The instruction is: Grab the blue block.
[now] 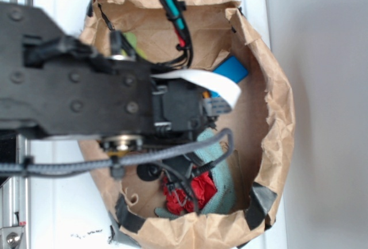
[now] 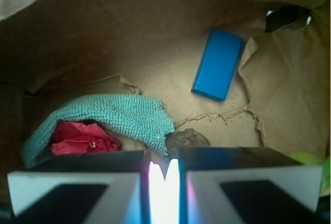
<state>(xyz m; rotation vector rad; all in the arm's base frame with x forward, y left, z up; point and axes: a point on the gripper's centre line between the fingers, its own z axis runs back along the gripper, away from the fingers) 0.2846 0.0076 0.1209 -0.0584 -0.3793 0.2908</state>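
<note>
The blue block (image 2: 217, 64) lies flat on the brown paper floor of the bag, up and to the right in the wrist view. It stands well apart from my gripper (image 2: 164, 158). The two fingers sit at the bottom edge with only a thin bright slit between them, shut on nothing. In the exterior view the block (image 1: 234, 69) shows at the bag's right side, partly covered by a white ribbon cable (image 1: 201, 81). The arm hides the gripper there.
A pale teal knitted cloth (image 2: 119, 113) lies left of the gripper over a crumpled red piece (image 2: 83, 137). A dark grey lump (image 2: 189, 138) sits just ahead of the fingers. The torn paper bag wall (image 2: 289, 79) rises all round. Something green (image 2: 316, 163) peeks in at the right.
</note>
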